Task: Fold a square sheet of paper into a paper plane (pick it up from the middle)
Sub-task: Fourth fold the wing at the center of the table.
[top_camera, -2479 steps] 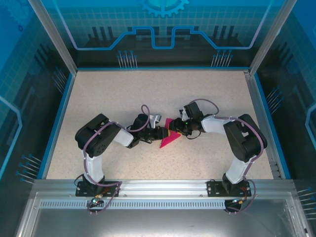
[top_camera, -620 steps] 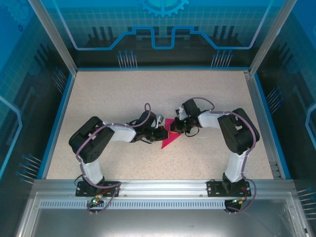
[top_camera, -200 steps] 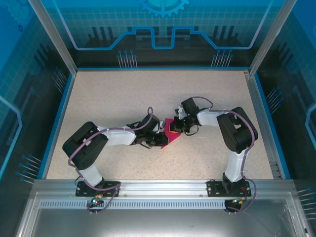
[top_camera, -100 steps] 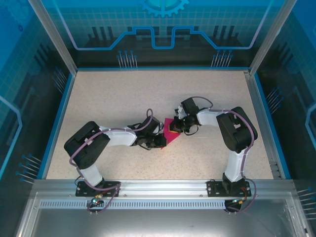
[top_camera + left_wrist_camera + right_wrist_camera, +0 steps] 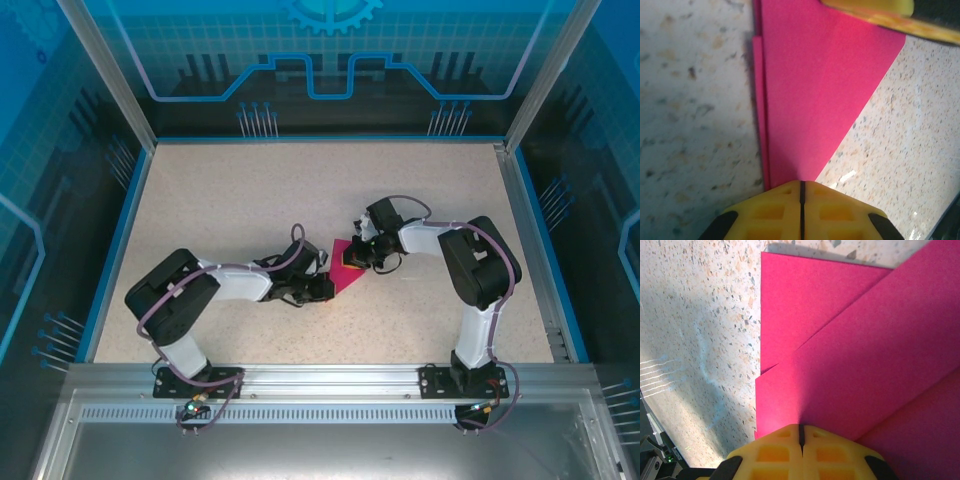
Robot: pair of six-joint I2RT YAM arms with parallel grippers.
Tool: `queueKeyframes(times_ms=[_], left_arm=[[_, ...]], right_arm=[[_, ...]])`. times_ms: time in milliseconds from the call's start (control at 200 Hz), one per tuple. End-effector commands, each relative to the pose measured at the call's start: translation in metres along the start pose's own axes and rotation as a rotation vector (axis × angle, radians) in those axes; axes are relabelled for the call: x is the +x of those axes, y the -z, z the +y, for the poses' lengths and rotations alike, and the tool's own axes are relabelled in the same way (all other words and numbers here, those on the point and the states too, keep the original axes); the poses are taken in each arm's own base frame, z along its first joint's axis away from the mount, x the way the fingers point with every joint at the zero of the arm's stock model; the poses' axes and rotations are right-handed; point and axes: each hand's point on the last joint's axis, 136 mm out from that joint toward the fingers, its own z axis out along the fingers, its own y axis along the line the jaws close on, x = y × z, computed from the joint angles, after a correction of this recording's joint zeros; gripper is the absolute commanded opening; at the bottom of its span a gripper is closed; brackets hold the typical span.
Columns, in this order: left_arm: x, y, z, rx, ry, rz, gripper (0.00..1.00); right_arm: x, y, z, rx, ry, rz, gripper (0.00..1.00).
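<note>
The magenta paper [image 5: 347, 273] [image 5: 810, 90] [image 5: 855, 360], a layered folded wedge, has its tip under the slightly open left pincer [image 5: 325, 288] [image 5: 801, 200], wide end under the closed right pincer [image 5: 352, 258] [image 5: 801, 440].

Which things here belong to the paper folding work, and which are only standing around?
For the job: folded pink paper, left claw, right claw.
Only around: speckled table, blue enclosure walls.

Left tool [image 5: 801, 192], fingers slightly open, touches folded pink paper [image 5: 810, 85]
</note>
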Motion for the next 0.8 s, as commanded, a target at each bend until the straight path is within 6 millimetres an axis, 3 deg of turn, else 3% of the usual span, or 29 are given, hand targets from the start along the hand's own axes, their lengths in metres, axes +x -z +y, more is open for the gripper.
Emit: queueKeyframes(times_ms=[0,125,215,495,625,795], left_arm=[[0.047,0.006,0.037,-0.113,0.038,0.148,0.1],[0.059,0.011,0.039,-0.11,0.018,0.191,0.08],[0.053,0.019,0.034,-0.116,-0.009,0.164,0.07],[-0.027,0.051,-0.041,0.014,-0.163,-0.126,0.08],[-0.046,0.034,-0.05,0.005,-0.175,-0.132,0.08],[-0.053,0.002,-0.036,-0.03,-0.139,-0.094,0.07]], right_arm=[[0.03,-0.022,-0.063,0.219,-0.094,0.078,0.0],[0.03,-0.022,-0.063,0.22,-0.094,0.078,0.0],[0.03,-0.023,-0.064,0.219,-0.095,0.079,0.0],[0.03,-0.025,-0.066,0.224,-0.102,0.082,0.0],[0.031,-0.028,-0.067,0.22,-0.112,0.087,0.01],[0.031,-0.027,-0.066,0.212,-0.111,0.089,0.0]])
